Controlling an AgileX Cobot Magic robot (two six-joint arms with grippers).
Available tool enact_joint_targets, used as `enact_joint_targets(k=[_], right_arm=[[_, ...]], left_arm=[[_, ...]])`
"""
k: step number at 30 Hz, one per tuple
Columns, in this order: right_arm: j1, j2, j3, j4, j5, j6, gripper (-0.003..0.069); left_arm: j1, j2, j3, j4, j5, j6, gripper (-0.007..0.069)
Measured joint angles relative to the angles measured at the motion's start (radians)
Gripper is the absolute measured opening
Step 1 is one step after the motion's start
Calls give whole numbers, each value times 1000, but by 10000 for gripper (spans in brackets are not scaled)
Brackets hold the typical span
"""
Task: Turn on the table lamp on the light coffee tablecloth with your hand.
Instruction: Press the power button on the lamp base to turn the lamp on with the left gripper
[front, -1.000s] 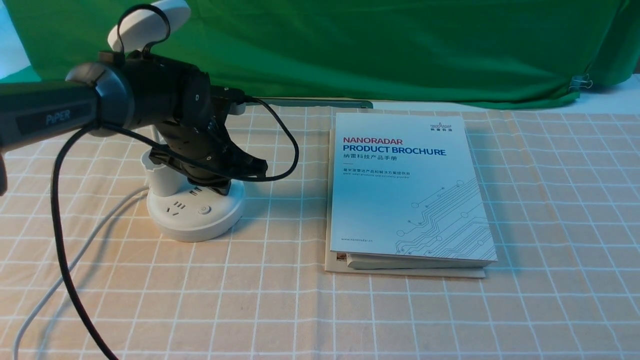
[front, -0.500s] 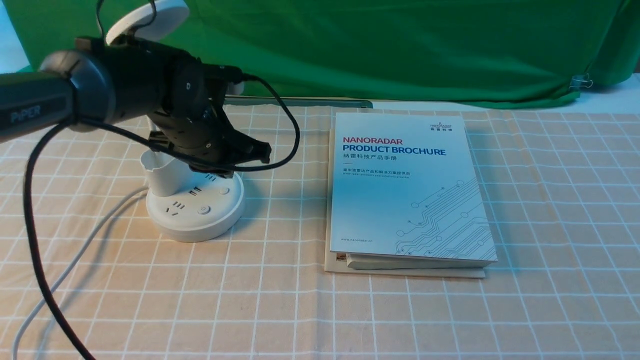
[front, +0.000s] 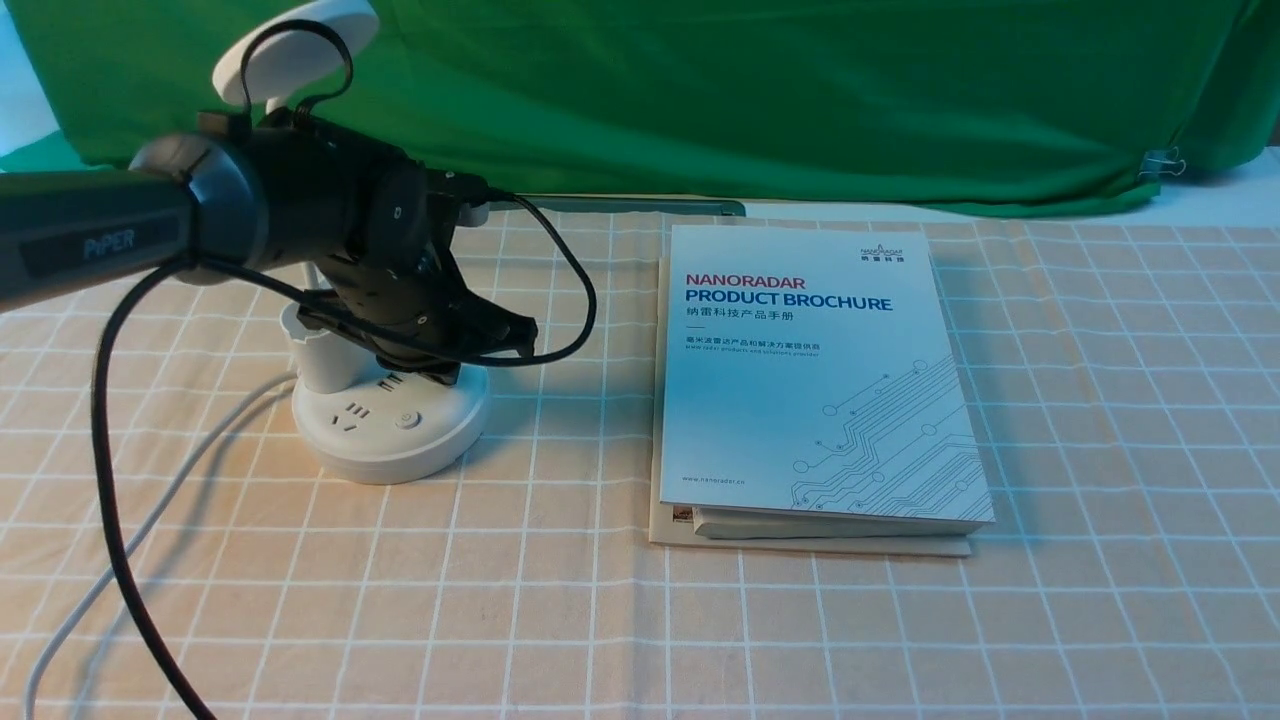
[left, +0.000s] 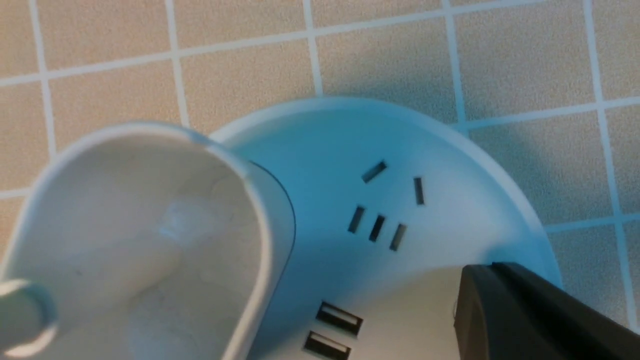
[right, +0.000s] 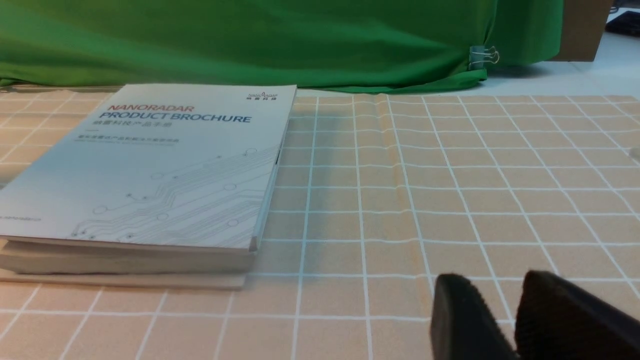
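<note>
- Now the table lamp (front: 330, 365) stands at the far left of the light coffee tablecloth (front: 1100, 420), well left of the brochure (front: 815, 370).
- My left jaws point down onto the right side of its round base (front: 390, 445), beside the sockets (left: 377, 227), presumably to press a switch; they are clenched.
- My right jaws hover above the table at the right, slightly parted, holding nothing.
</note>
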Motion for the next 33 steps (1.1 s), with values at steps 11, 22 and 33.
enact_joint_targets(k=[11,22,33], right_arm=[[0,0,0,0,1,0,238],[0,0,0,0,0,0,238],[0,0,0,0,0,0,238]], left_arm=[[10,3,0,16,-10,-29,0],[10,33,-18,-5,-17,-14,0],[10,-82,-2,-160,24,76,0]])
